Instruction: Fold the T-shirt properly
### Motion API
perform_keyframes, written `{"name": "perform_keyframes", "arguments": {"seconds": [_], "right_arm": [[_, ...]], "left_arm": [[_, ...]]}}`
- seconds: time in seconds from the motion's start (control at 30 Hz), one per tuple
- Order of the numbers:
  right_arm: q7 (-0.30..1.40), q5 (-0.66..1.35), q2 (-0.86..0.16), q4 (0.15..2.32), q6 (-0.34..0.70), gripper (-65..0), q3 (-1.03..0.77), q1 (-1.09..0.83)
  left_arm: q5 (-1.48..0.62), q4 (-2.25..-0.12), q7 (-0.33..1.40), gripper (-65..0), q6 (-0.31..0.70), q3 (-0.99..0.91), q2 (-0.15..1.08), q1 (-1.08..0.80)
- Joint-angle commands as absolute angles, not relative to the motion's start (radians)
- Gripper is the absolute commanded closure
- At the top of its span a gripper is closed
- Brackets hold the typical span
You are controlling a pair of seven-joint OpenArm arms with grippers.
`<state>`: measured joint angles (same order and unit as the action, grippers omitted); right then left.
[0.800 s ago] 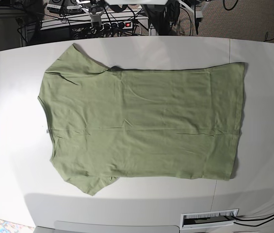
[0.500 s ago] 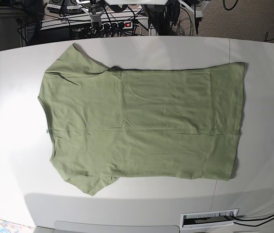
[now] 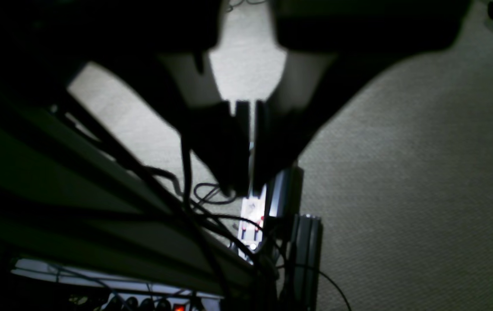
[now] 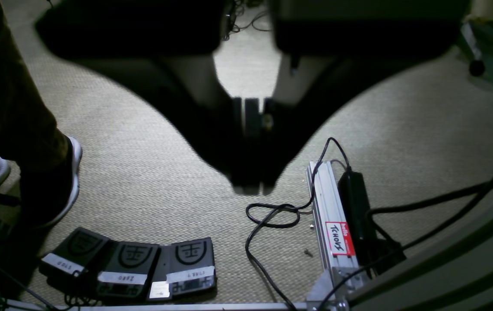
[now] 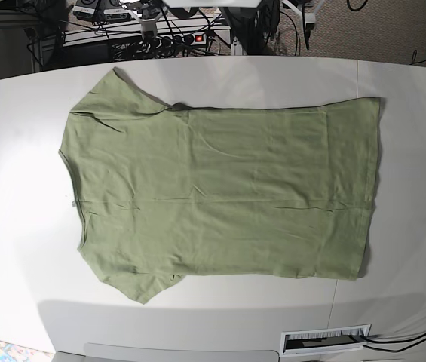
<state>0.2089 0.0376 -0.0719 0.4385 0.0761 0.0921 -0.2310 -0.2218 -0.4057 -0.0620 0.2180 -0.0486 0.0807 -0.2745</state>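
Observation:
The sage-green T-shirt [image 5: 220, 188] lies spread flat on the white table [image 5: 16, 226] in the base view. Its neck is at the left, its hem at the right, and both sleeves lie out flat. A small pale label [image 5: 75, 202] shows at the neck edge. Both gripper tips show at the top edge of the base view. In the left wrist view my left gripper [image 3: 246, 190] is shut and empty, hanging over the carpet beside the table. In the right wrist view my right gripper [image 4: 253, 188] is shut and empty, also over the carpet. The shirt is out of both wrist views.
A power strip with cables [image 5: 182, 38] lies behind the table's far edge. A slotted vent [image 5: 326, 339] sits at the near edge. On the carpet are foot pedals [image 4: 130, 263], an aluminium rail [image 4: 328, 220] and a person's shoe [image 4: 56, 181].

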Motion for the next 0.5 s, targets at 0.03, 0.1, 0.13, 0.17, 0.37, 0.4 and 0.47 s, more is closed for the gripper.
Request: {"name": "perform_keyframes", "arguments": {"seconds": [0.03, 0.1, 0.13, 0.17, 0.37, 0.4, 0.47], "right_arm": [[0.209, 0.036, -0.078, 0.443, 0.080, 0.0, 0.093, -0.244], [0.210, 0.033, -0.078, 0.443, 0.081, 0.0, 0.093, -0.252], [0.210, 0.029, -0.078, 0.443, 0.085, 0.0, 0.093, -0.255], [0.209, 0.025, -0.083, 0.443, 0.091, 0.0, 0.093, -0.261], [0.208, 0.026, -0.118, 0.443, 0.140, 0.0, 0.093, -0.294], [0.209, 0.026, -0.126, 0.445, 0.142, 0.0, 0.093, -0.301], [0.210, 0.026, -0.144, 0.446, 0.143, 0.0, 0.093, -0.316]], "left_arm": [[-0.224, -0.409, -0.069, 0.0, 0.229, -0.048, 0.083, -0.288], [-0.224, -0.409, -0.069, 0.0, 0.229, -0.048, 0.084, -0.292], [-0.224, -0.411, -0.069, 0.0, 0.229, -0.048, 0.084, -0.297], [-0.224, -0.415, -0.070, 0.0, 0.229, -0.048, 0.084, -0.303], [-0.224, -0.475, -0.080, 0.0, 0.229, -0.048, 0.089, -0.370], [-0.224, -0.490, -0.080, 0.0, 0.231, -0.048, 0.093, -0.384], [-0.224, -0.521, -0.079, 0.0, 0.237, -0.048, 0.107, -0.412]]}}
